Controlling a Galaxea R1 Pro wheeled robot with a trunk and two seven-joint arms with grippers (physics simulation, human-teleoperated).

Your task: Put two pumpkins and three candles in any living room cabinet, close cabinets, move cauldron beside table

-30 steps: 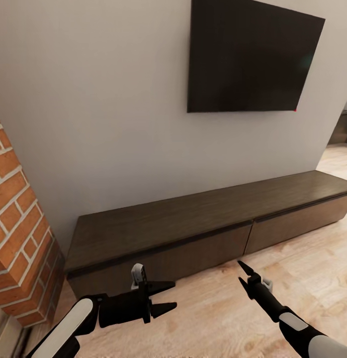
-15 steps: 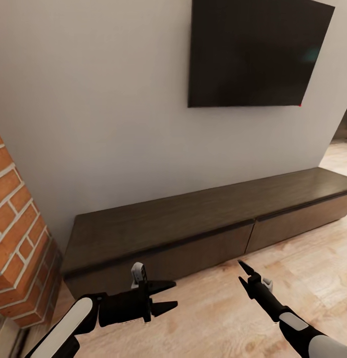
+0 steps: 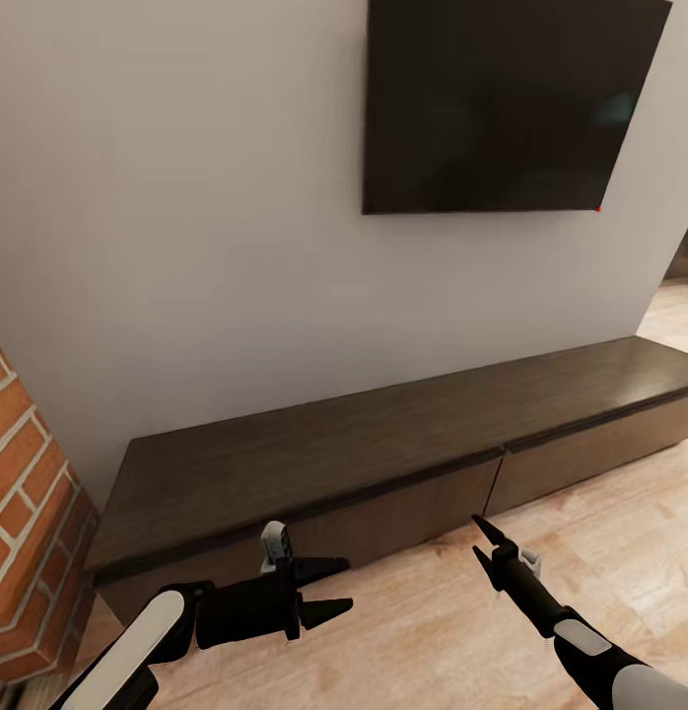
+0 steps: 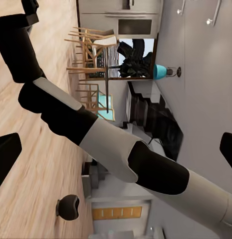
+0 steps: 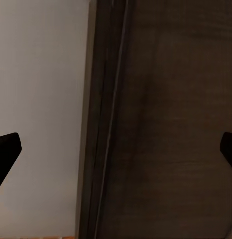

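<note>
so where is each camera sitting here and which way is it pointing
Head view: up on the robot's head, facing down at the long low dark-brown wooden cabinet under the black wall TV; left gripper and right gripper both show, open.
Left wrist view: on the left arm, aimed sideways across the room; the right arm crosses it, with a small round black cauldron on the wood-plank floor.
Right wrist view: on the right arm, facing the cabinet.
Shared: head and right wrist views both see the cabinet.

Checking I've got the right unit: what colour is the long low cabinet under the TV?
Dark brown wood grain on the cabinet, clearest in the head view.
</note>
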